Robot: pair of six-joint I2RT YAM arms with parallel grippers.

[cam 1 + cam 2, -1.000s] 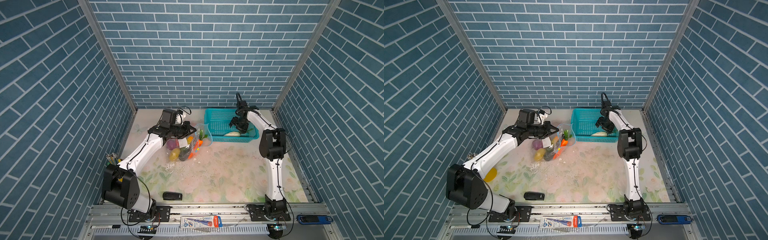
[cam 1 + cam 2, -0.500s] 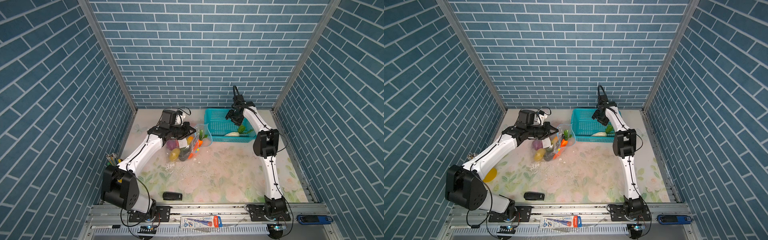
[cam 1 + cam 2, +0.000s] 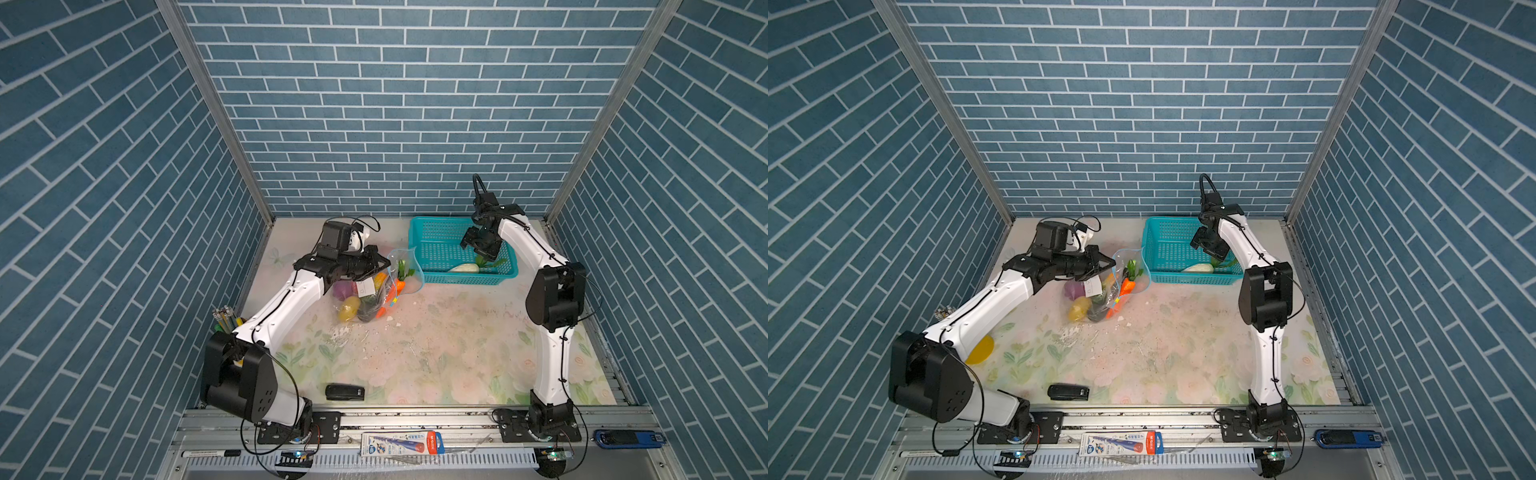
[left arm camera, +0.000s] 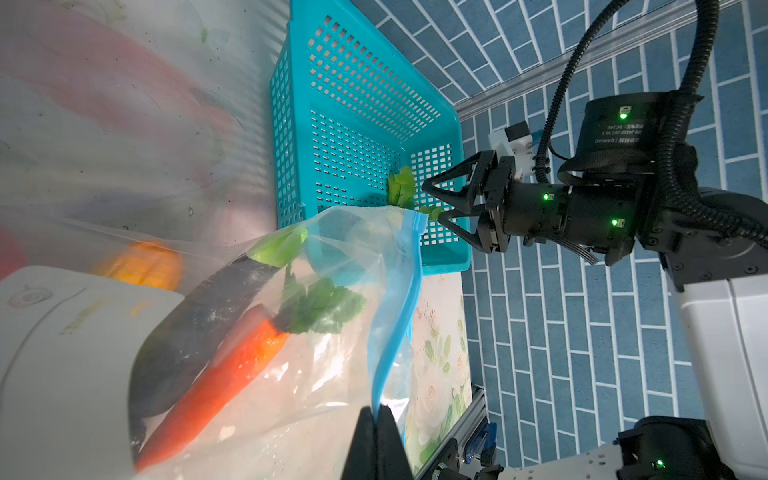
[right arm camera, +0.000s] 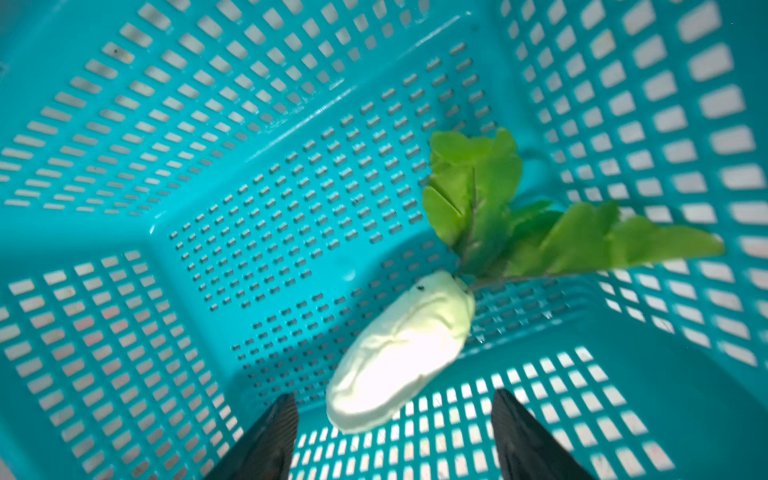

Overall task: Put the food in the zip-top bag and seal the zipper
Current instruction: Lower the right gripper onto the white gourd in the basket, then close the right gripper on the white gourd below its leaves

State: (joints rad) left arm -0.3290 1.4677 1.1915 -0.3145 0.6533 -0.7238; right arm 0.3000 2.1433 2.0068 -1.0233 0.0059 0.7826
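Claw status: my right claw [image 4: 432, 202] hangs spread and empty over the white radish [image 5: 399, 353], the one piece lying in the basket [image 5: 124, 124]. My left claw [image 4: 375, 411] is clenched on the blue zipper [image 4: 399, 291], holding the bag [image 4: 316, 386] open beside the basket on the table [image 3: 436, 353]. The carrot [image 4: 232, 365] and the dark, purple and yellow pieces are bagged. Outstanding, in my judgement: the radish, then sealing.

Bag [image 4: 324, 374] clear crinkly plastic; basket [image 5: 124, 124] glossy perforated plastic

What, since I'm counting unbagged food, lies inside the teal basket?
One white radish with green leaves lies on the teal basket floor, below the open right gripper. Nothing else shows; its leaves cover one corner.
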